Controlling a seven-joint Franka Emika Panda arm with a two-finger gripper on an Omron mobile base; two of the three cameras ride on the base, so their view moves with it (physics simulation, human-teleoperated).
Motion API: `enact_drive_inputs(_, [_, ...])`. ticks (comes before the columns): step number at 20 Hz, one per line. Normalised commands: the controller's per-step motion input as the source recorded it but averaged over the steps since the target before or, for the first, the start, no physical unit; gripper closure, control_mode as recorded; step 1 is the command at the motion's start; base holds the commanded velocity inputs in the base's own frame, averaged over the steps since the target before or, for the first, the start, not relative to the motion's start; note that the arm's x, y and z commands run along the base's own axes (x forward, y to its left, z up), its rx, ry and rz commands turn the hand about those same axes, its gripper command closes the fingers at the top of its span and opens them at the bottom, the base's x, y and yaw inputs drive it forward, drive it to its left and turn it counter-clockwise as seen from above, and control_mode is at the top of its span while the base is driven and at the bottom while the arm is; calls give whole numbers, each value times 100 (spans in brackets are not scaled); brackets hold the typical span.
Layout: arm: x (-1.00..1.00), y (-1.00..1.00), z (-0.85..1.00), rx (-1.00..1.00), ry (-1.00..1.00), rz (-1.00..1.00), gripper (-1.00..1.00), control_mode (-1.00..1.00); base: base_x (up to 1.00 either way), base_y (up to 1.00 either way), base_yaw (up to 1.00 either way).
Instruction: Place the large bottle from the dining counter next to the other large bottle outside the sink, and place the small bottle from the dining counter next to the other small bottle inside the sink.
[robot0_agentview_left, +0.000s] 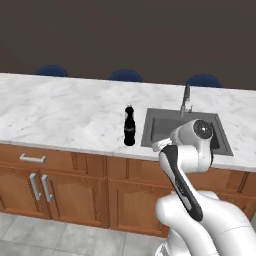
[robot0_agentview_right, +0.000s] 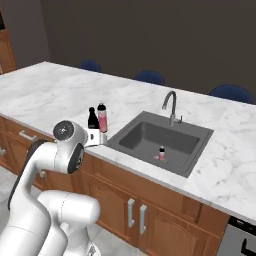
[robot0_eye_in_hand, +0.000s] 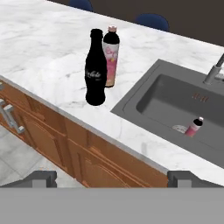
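Nearest the lens, the gripper (robot0_eye_in_hand: 112, 177), jaws spread wide, nothing between them, hanging out past the front edge of the counter (robot0_eye_in_hand: 48, 65) above the brown cabinet fronts (robot0_eye_in_hand: 52, 140). Just beyond that edge stood the black cola bottle (robot0_eye_in_hand: 96, 68), upright, with the pink bottle (robot0_eye_in_hand: 110, 56) close behind it, near touching, both off the sink's (robot0_eye_in_hand: 175, 105) left rim. Looked placed already, the large pair side by side outside the basin. Down inside the sink stood one small bottle (robot0_eye_in_hand: 193, 127), pale cap, upright, near the basin's front wall, faucet (robot0_eye_in_hand: 213, 72) at the far rim.

Counted: two large bottles, one black, one pink; one small bottle; one sink; one faucet; three blue chair backs (robot0_agentview_left: 125, 75) along the far edge. No second small bottle in sight on this stretch of marble.

Probably next: fetching the little one. Worth backing the arm clear of the black bottle first, keeping the jaws wide, approaching the small bottle from the side at mid-body, then lowering it upright beside its twin without knocking it.
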Motion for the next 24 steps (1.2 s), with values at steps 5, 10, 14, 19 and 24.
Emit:
enact_drive_inputs(5, [0, 0, 0, 0, 0, 0, -100, 100, 0, -56, -24])
enact_drive_inputs(10, [0, 0, 0, 0, 0, 0, -100, 100, 0, -73, -19])
enact_drive_inputs(14, [0, 0, 0, 0, 0, 0, -100, 100, 0, -82, -8])
enact_drive_inputs(19, [0, 0, 0, 0, 0, 0, -100, 100, 0, -90, -2])
enact_drive_inputs(24, [0, 0, 0, 0, 0, 0, -100, 100, 0, -96, -1])
